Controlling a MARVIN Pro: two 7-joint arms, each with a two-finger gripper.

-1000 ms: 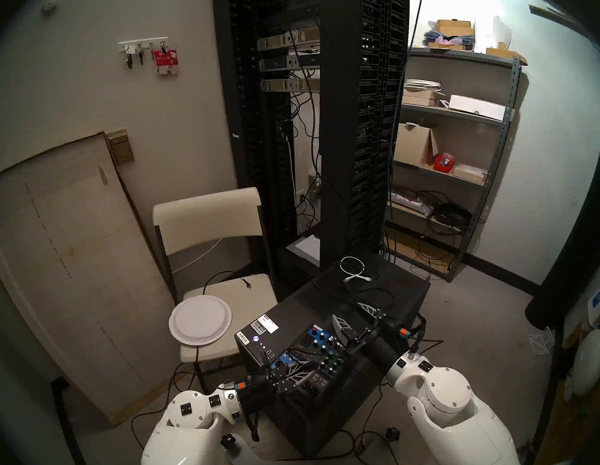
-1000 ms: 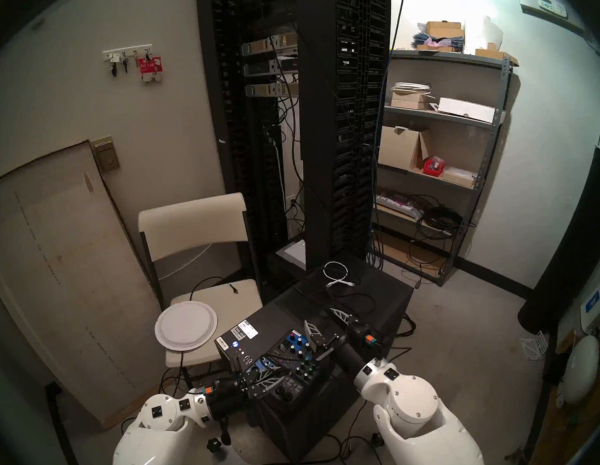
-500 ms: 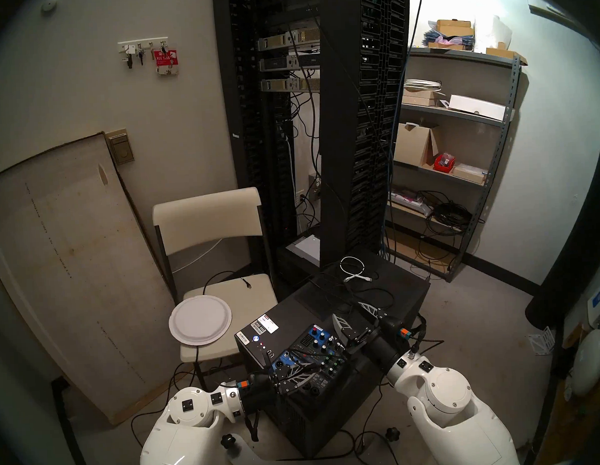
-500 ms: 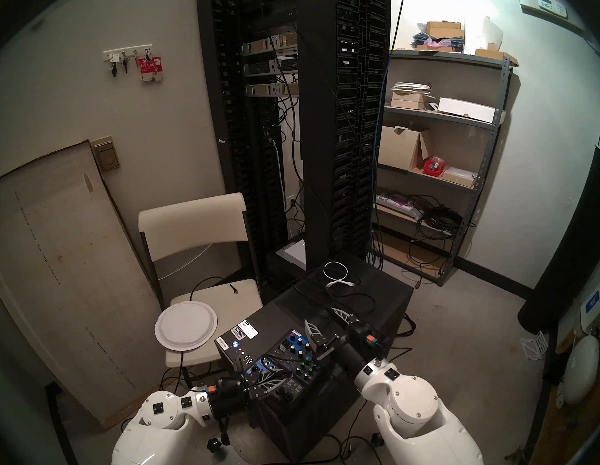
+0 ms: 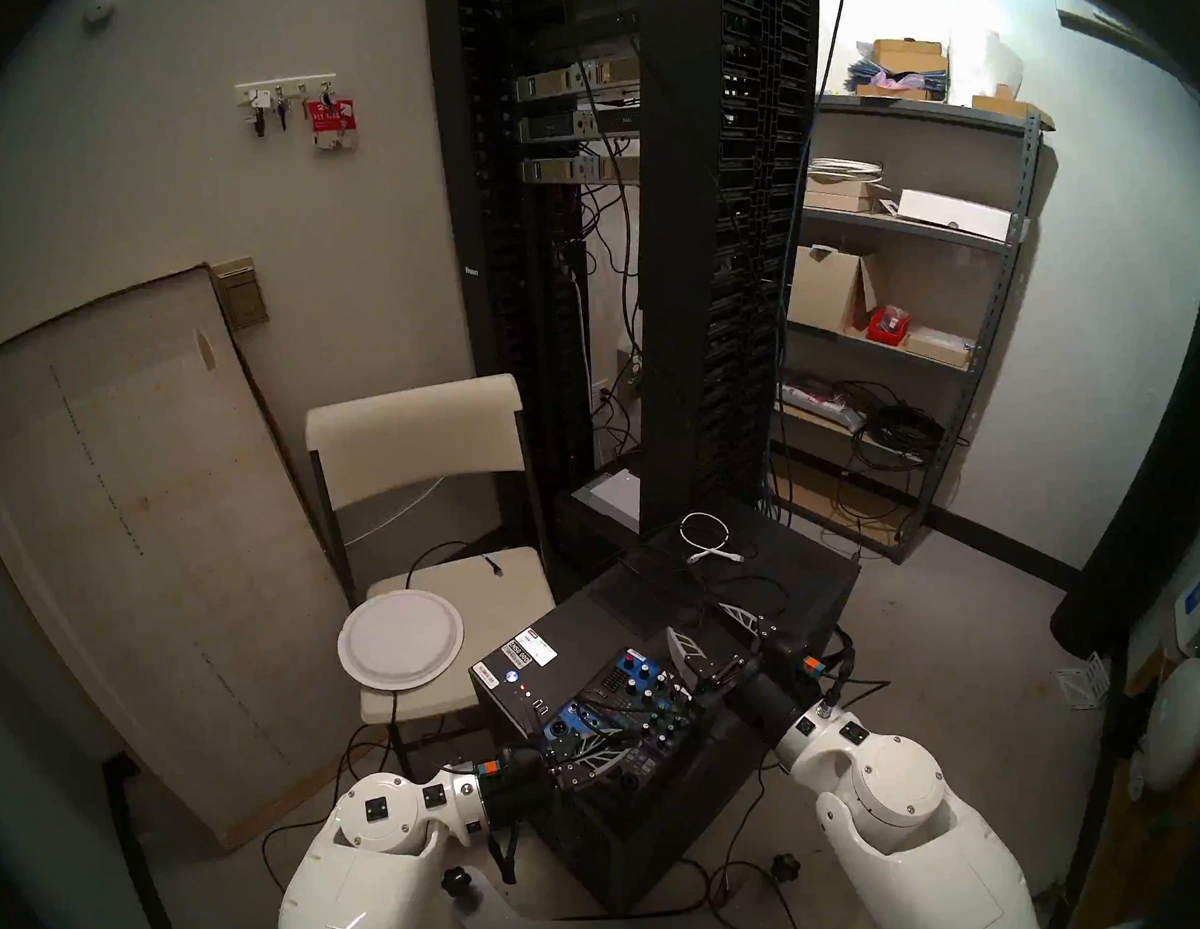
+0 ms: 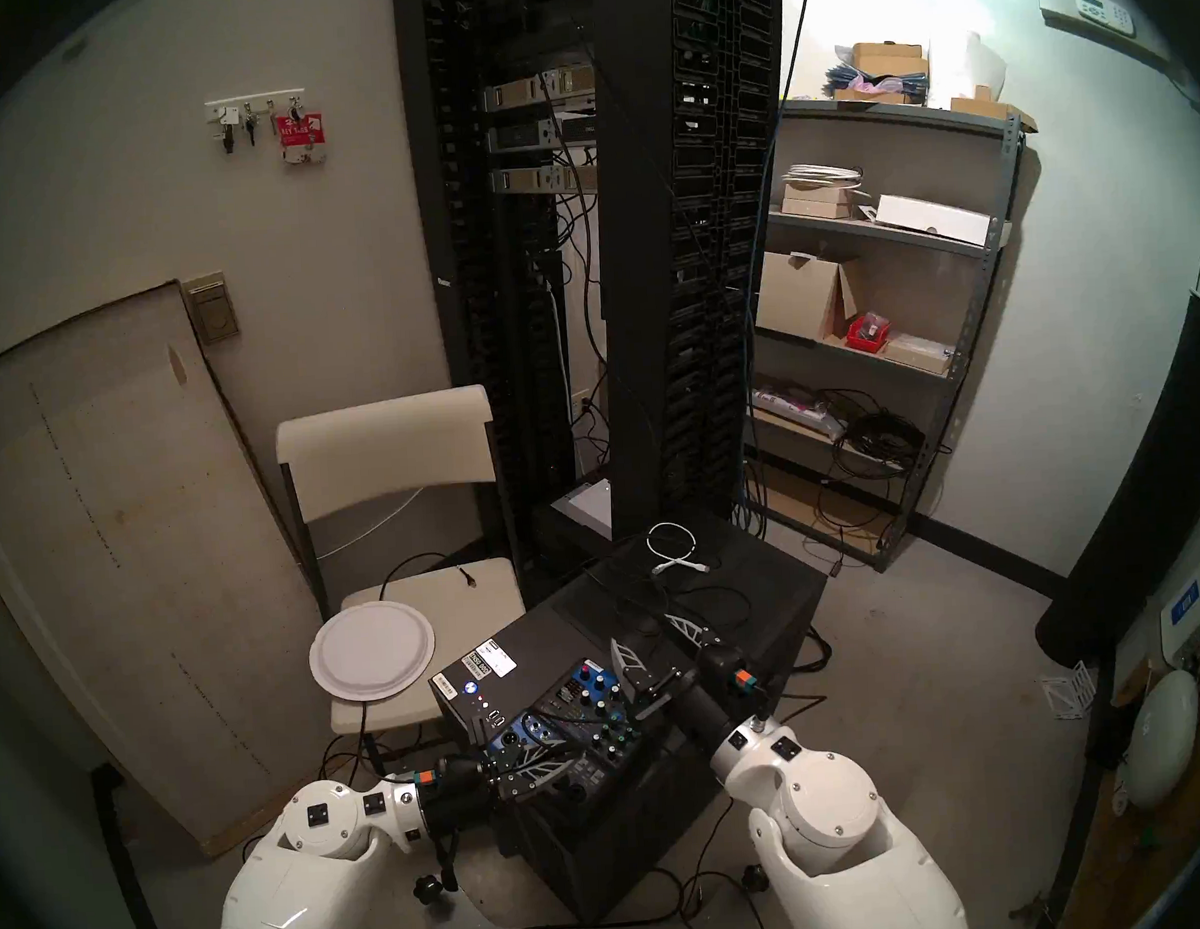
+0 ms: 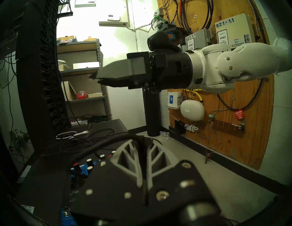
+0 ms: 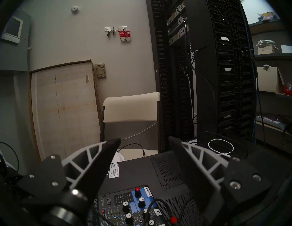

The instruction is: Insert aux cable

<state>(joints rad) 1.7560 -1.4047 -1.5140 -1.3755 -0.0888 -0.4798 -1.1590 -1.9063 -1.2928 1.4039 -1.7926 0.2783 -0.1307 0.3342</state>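
Our left gripper (image 7: 140, 142) is clamped on the aux cable (image 7: 143, 164), the black cord running between its fingers (its plug is hidden from us). Over the last second it has sunk slightly toward the mixer's (image 5: 637, 701) near end. We judge this is lining up for a socket, while our right gripper (image 5: 697, 620) waits spread wide, unmoved.

**Black case top carrying mixer and cords**

A black computer case (image 5: 784, 582) is serving as the worktop. A small audio mixer (image 5: 631, 715) is lying at its near edge. A coiled white cable (image 5: 708, 538) is resting near the far edge, and loose black cords (image 5: 665, 575) are sprawling between them.
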